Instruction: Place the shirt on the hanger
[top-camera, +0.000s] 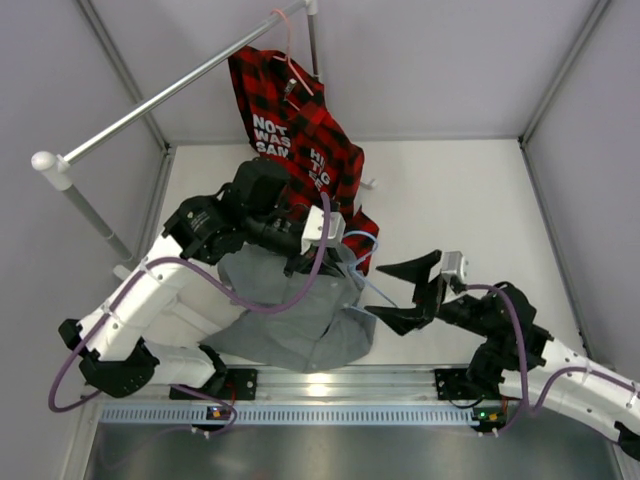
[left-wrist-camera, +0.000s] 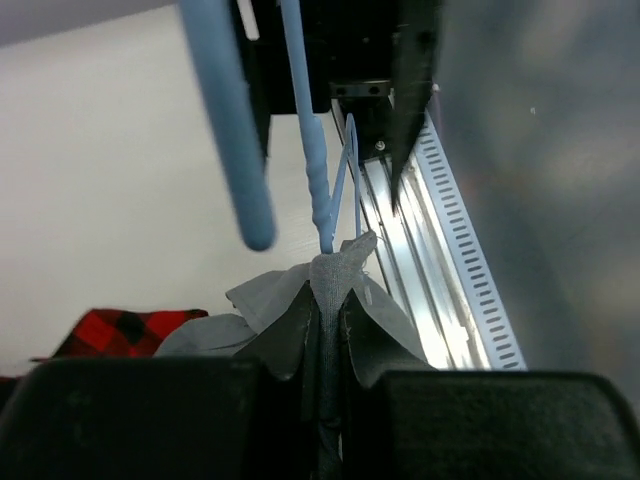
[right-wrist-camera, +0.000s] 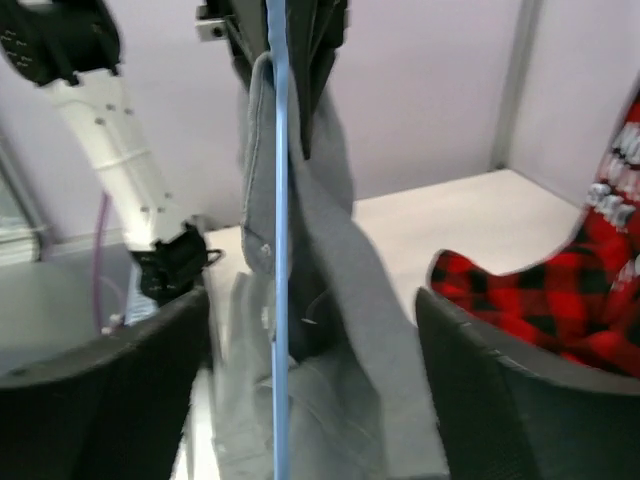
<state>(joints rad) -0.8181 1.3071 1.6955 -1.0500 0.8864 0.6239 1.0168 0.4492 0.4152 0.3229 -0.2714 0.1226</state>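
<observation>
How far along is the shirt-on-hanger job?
Done: the shirt and hanger are held up together, pinched in the left fingers. In hand: the open right fingers face the hanging fabric. Left: seating the shoulders on the hanger; I can't tell whether either is on.

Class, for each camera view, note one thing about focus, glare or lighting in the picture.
Top external: evenly lit and sharp, with one glare spot on the metal rail at the near edge. Left wrist: the hanger close to the lens is blurred, the left gripper dark and soft. Right wrist: the right gripper is out of focus; the shirt slightly sharper.
</observation>
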